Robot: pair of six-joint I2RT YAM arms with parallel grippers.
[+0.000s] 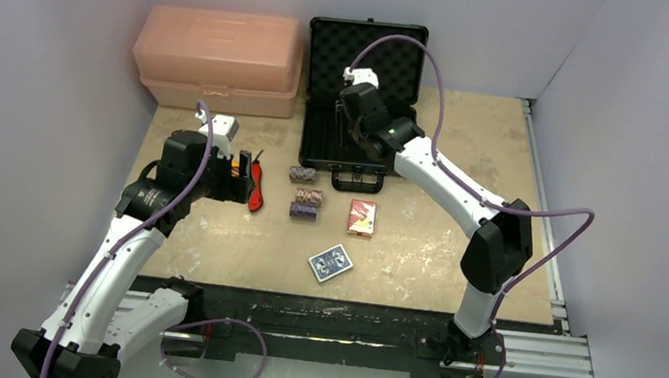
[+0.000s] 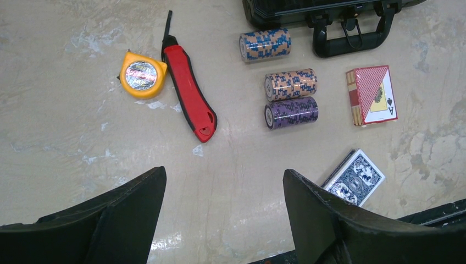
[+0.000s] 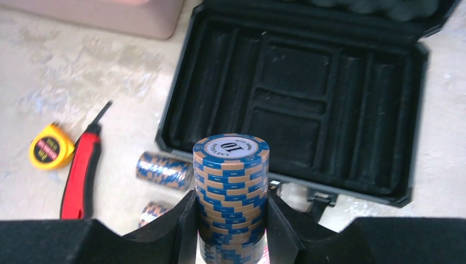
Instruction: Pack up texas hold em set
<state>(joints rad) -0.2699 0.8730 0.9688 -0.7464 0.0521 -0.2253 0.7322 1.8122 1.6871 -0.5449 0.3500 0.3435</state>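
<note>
The black briefcase (image 1: 321,145) lies open at the table's back, its foam slots (image 3: 291,104) bare. My right gripper (image 3: 231,220) is shut on an upright blue-and-tan chip stack (image 3: 232,181), held in front of the case; from above, that gripper (image 1: 348,134) hangs over the case's base. Three chip stacks lie on their sides in front of the case's left front corner: two blue-tan (image 2: 265,44) (image 2: 290,84) and one purple (image 2: 291,112). The red deck (image 2: 371,95) and blue deck (image 2: 357,176) lie to their right. My left gripper (image 2: 224,181) hovers open above bare table.
A red utility knife (image 2: 189,96) and a yellow tape measure (image 2: 142,75) lie left of the chip stacks. A large pink toolbox (image 1: 218,59) stands at the back left beside the case. Grey walls close in the table on three sides.
</note>
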